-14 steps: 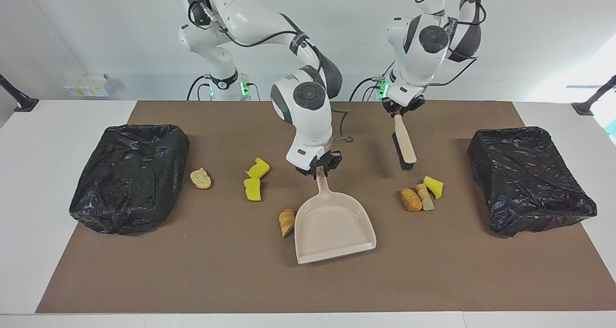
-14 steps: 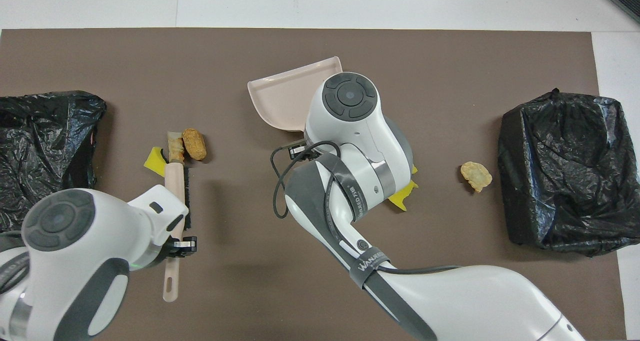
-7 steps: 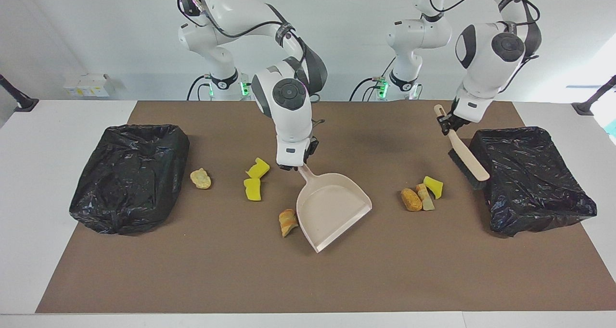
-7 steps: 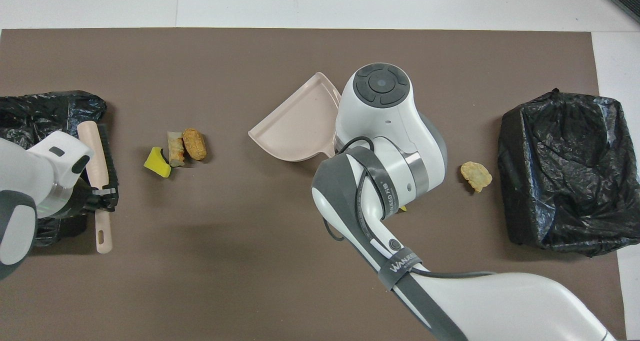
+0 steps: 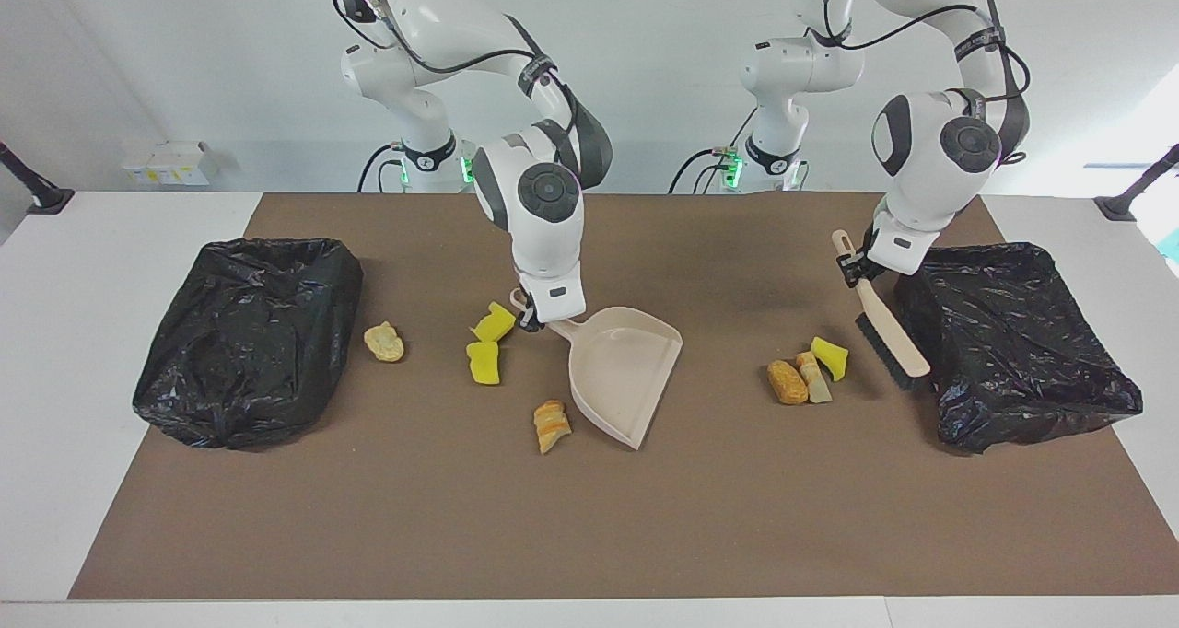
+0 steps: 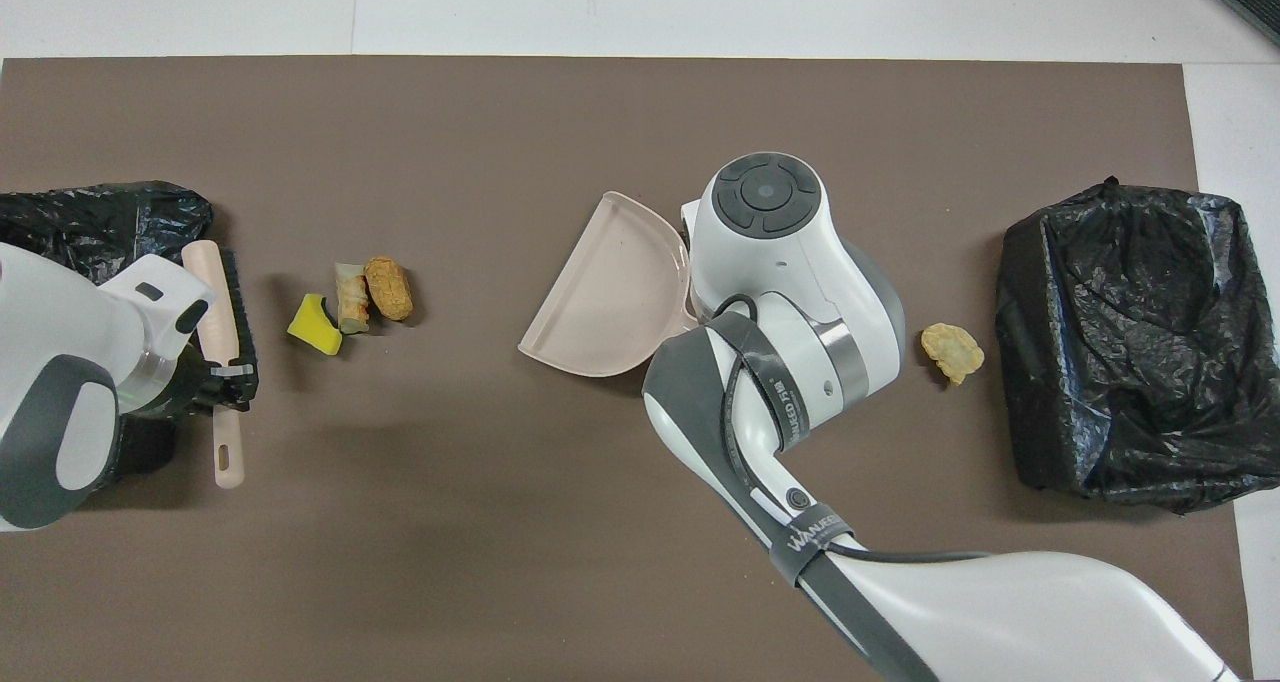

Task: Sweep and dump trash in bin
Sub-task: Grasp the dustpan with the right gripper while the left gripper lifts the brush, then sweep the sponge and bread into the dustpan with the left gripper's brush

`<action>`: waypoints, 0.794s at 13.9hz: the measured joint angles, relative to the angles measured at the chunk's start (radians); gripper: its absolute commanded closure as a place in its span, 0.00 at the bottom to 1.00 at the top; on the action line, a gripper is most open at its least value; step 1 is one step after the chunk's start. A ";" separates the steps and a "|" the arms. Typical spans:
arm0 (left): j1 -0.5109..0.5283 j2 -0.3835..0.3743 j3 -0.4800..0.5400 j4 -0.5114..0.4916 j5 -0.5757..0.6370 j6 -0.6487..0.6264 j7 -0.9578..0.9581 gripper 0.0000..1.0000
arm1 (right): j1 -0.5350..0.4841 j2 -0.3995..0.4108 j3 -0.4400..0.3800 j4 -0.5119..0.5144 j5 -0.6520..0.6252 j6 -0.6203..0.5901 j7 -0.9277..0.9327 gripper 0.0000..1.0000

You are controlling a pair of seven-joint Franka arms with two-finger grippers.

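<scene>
My right gripper point(image 5: 539, 319) is shut on the handle of the beige dustpan point(image 5: 622, 370) point(image 6: 610, 292), which lies mid-table with its mouth turned toward the left arm's end. My left gripper point(image 5: 855, 273) point(image 6: 228, 377) is shut on the brush point(image 5: 889, 338) point(image 6: 225, 312), held low between a trash cluster and the bin point(image 5: 1013, 343). That cluster is a yellow sponge point(image 5: 829, 356) point(image 6: 313, 322) and two tan lumps point(image 5: 787, 381) point(image 6: 388, 287). Two yellow sponges point(image 5: 495, 322) point(image 5: 484, 363), a bread piece point(image 5: 551, 425) and a pale lump point(image 5: 384, 342) point(image 6: 952, 350) lie toward the right arm's end.
Two bins lined with black bags stand at the table's ends, one at the right arm's end point(image 5: 249, 333) point(image 6: 1130, 342), one at the left arm's end point(image 6: 90, 227). A brown mat point(image 5: 589, 536) covers the table. The right arm hides the two sponges and the bread in the overhead view.
My left arm carried the brush from mid-table to beside the bin at its end and lowered it. My right gripper turned the dustpan's mouth toward the left arm's end.
</scene>
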 measured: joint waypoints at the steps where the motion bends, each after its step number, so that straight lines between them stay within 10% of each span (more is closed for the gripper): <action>1: 0.000 0.002 0.000 -0.014 0.000 0.012 0.000 1.00 | 0.001 0.000 0.001 -0.003 -0.018 0.007 -0.026 1.00; 11: -0.175 0.038 -0.010 -0.064 -0.001 0.155 -0.009 1.00 | 0.040 0.000 0.006 -0.063 -0.055 0.091 -0.066 1.00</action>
